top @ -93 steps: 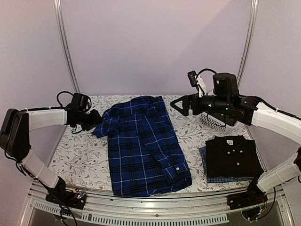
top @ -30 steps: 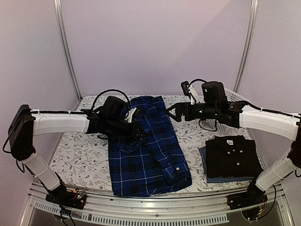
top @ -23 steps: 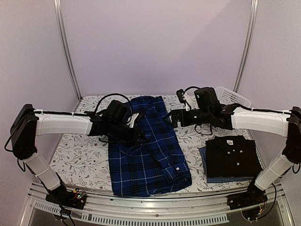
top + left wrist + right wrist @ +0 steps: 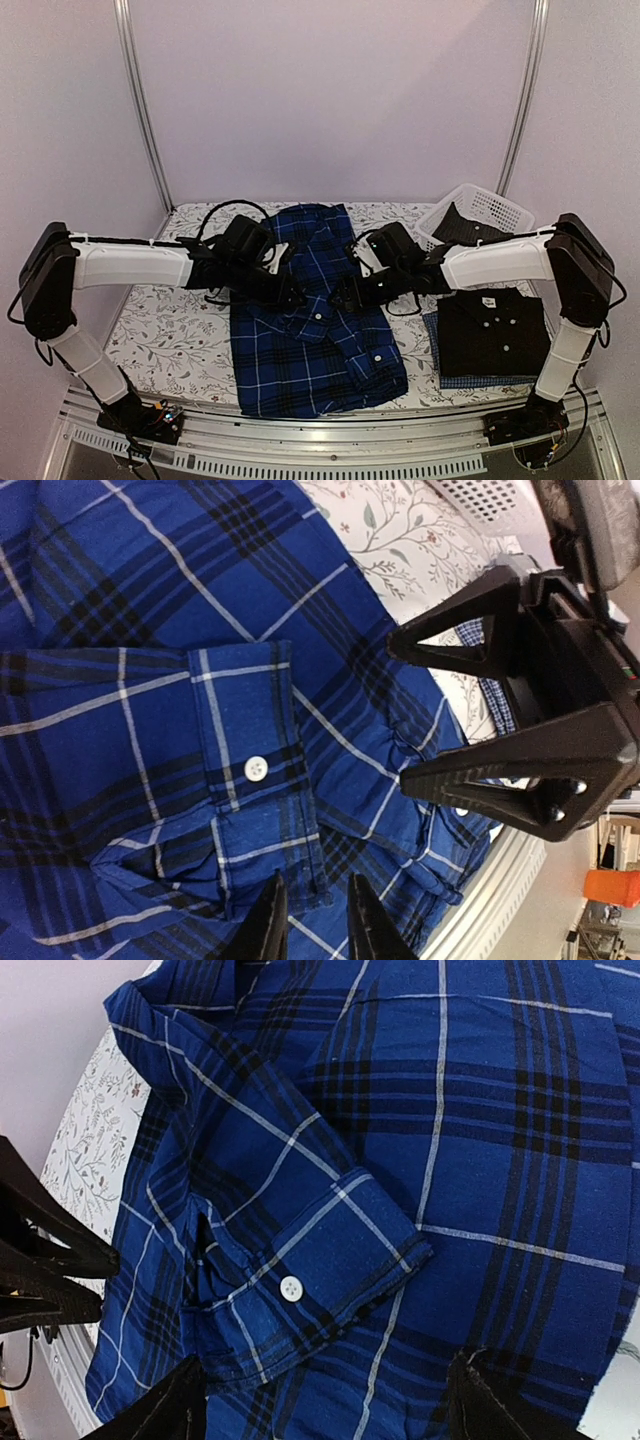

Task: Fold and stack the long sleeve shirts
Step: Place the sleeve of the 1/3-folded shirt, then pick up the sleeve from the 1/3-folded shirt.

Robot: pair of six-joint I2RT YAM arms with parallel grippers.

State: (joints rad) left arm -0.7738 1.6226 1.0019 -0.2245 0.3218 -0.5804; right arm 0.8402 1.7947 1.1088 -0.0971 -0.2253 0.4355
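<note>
Plaid shirt (image 4: 310,340), dark blue with thin white lines, lies lengthways in the middle of the table (image 4: 150,340). One sleeve is folded in across its body, so the buttoned cuff (image 4: 320,1260) rests on top. I read that fold as the narrowing step: it brings the shirt down to a panel about as wide as the stack waiting for it.

Both arms reach in over the shirt's middle, facing each other across the cuff. My left tool (image 4: 312,925) sits low at the cuff's edge with its fingers drawn close and a narrow gap between them. I cannot tell whether they pinch cloth. My right tool (image 4: 330,1410) hangs above the cloth with its fingers spread wide and nothing between them, the cuff almost centred below.

Well apart, at the table's near right, the black shirt (image 4: 497,335) lies folded on the blue check shirt (image 4: 470,381); in my judgement the plaid one goes on top of them. Behind that stack stands the white basket (image 4: 495,205), with something dark inside.
</note>
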